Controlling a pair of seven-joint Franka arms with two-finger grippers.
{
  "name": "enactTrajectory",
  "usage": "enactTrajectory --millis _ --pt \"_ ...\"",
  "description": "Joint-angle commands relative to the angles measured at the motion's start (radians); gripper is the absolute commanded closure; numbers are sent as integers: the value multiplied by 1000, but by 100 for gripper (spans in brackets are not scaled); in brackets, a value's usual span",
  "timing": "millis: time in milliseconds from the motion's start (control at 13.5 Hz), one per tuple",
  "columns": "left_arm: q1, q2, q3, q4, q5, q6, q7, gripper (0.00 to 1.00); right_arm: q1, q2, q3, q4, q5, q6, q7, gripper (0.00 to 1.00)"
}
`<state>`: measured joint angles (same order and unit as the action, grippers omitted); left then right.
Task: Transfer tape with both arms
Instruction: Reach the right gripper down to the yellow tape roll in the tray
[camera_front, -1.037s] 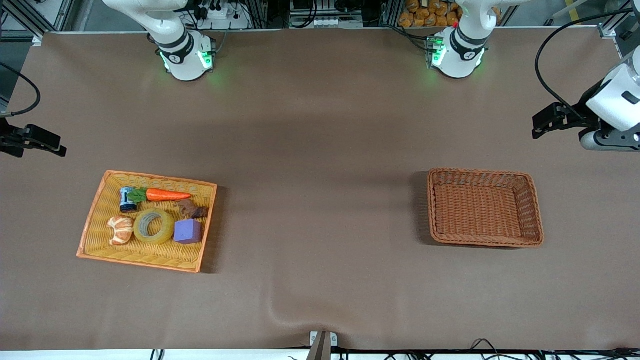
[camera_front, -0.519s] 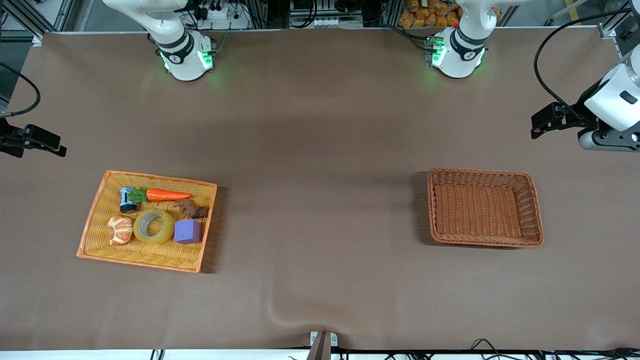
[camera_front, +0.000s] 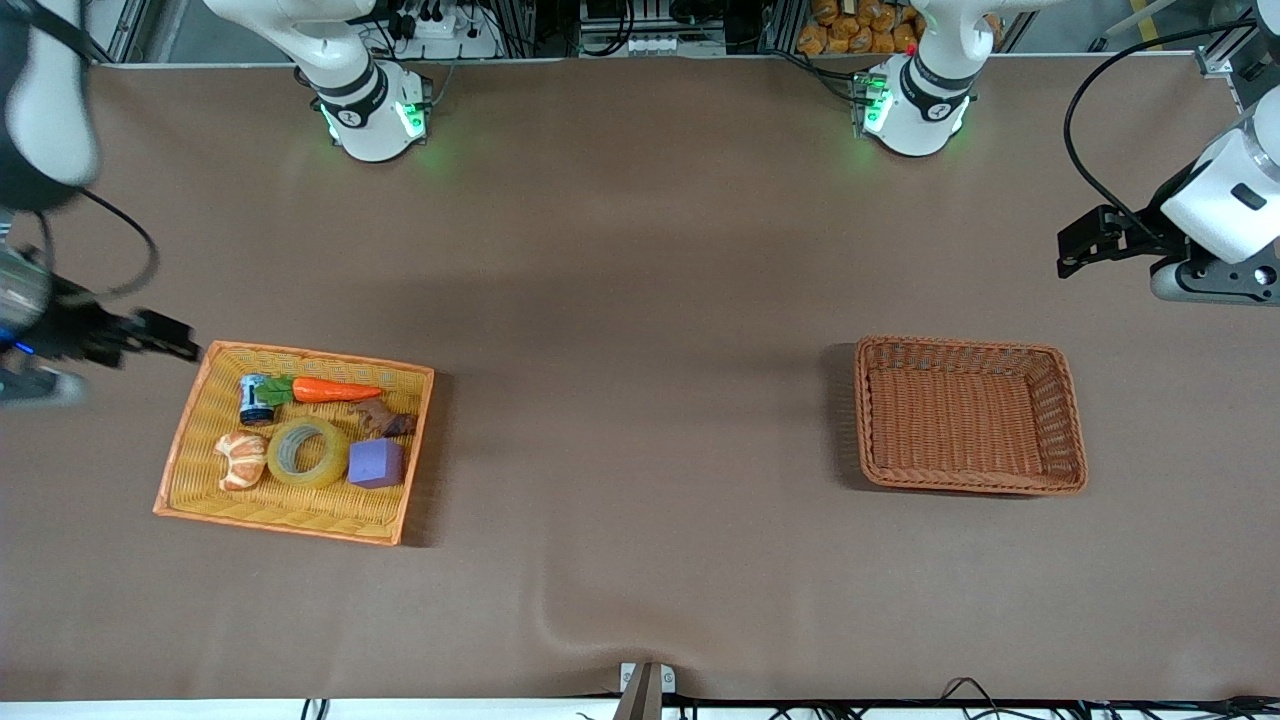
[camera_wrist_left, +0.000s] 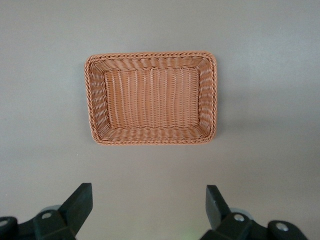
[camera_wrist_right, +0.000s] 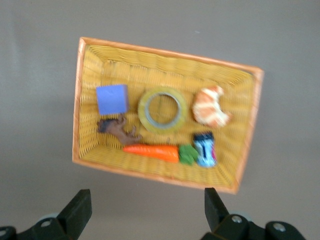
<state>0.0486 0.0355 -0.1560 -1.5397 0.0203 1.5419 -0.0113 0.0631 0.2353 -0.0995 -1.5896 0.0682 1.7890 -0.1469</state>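
The yellow tape (camera_front: 307, 452) lies flat in the yellow woven tray (camera_front: 300, 527) toward the right arm's end of the table, between a purple cube (camera_front: 376, 462) and a croissant toy (camera_front: 241, 459). The tape also shows in the right wrist view (camera_wrist_right: 162, 111). My right gripper (camera_front: 165, 338) is open and empty, up in the air beside the tray's corner; its wrist view (camera_wrist_right: 145, 200) looks down on the tray. My left gripper (camera_front: 1075, 245) is open and empty, above the table beside the brown basket (camera_front: 960, 343); in its wrist view (camera_wrist_left: 148, 196) the basket (camera_wrist_left: 150, 54) holds nothing.
In the tray also lie an orange carrot (camera_front: 335, 390), a blue can (camera_front: 256, 398) and a brown toy (camera_front: 385, 420). The brown cloth has a raised fold (camera_front: 560, 625) near the front edge, by a metal bracket (camera_front: 645, 680).
My right arm has swung in from the edge of the view, its gripper now beside the tray's corner. My left gripper has shifted slightly. The things in the tray have not moved.
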Motion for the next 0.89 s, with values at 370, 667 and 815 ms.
enactTrajectory --millis 370,667,815 --pt "-4 24 -8 13 12 4 7 0 44 315 -5 11 15 230 -288 0" --pt "-3 24 -8 15 13 4 7 0 38 410 -5 -13 16 263 -312 12" --pt "-4 24 -8 15 13 4 7 0 35 410 -5 -41 51 265 -312 15"
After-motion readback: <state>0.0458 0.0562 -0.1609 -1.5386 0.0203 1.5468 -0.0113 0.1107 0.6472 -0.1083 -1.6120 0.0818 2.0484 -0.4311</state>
